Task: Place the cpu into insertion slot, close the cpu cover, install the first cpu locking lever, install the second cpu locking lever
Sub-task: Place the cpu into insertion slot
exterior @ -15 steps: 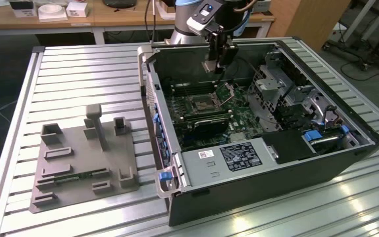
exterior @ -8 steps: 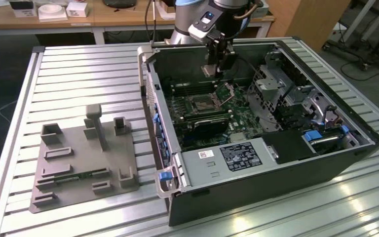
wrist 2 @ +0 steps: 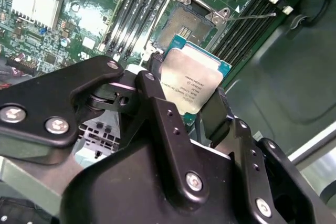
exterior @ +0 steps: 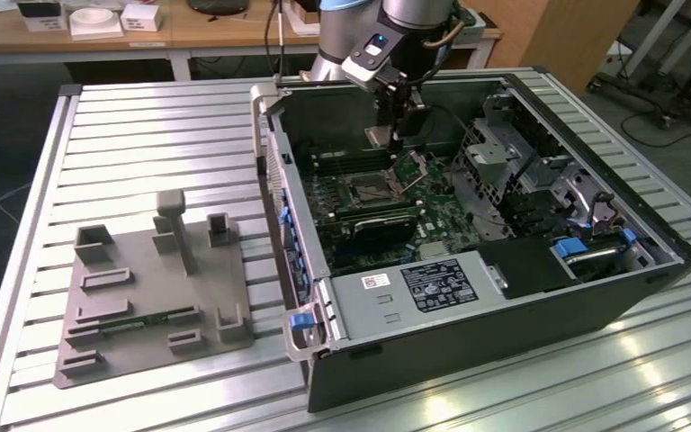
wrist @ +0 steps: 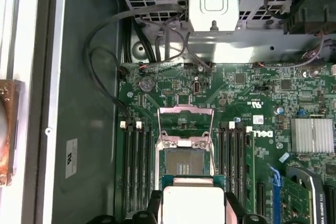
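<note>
My gripper (wrist 2: 184, 98) clenched on cpu (wrist 2: 193, 77) — chip hangs over open socket (wrist: 184, 165), mid-motherboard (wrist: 236, 82); cpu cover (wrist: 186, 109) raised — just beside socket.

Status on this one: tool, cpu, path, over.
Tool shut on cpu, not yet in empty socket. Cpu cover raised open. No obstruction seen.
</note>
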Controlling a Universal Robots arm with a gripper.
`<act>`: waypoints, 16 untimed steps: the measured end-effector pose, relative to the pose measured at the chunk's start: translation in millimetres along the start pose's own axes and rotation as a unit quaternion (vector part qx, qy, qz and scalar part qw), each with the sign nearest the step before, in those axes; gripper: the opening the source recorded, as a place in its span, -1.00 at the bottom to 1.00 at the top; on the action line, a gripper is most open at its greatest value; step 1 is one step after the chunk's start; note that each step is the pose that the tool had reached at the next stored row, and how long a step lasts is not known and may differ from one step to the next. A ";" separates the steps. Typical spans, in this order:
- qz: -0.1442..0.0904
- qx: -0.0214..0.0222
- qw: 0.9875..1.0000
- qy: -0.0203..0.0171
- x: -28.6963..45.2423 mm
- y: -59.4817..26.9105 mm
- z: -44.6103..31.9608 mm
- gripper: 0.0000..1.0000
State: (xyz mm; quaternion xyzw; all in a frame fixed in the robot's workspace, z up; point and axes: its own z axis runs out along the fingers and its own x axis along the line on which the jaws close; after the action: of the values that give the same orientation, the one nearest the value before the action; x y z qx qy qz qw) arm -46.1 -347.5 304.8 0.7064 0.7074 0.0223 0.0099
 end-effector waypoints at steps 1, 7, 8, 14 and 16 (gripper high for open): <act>0.000 0.000 1.000 0.000 0.0 0.0 0.2 0.08; 0.000 0.000 1.000 0.000 0.0 0.0 0.4 0.08; 0.000 0.000 1.000 0.000 0.0 0.0 0.5 0.08; 0.000 0.000 1.000 0.000 0.0 -0.1 3.1 0.08; 0.000 0.000 1.000 0.000 -0.1 -0.2 5.2 0.08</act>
State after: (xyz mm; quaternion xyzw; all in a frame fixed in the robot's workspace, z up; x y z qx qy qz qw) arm -46.1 -347.5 299.6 0.7064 0.7074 0.0222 0.0098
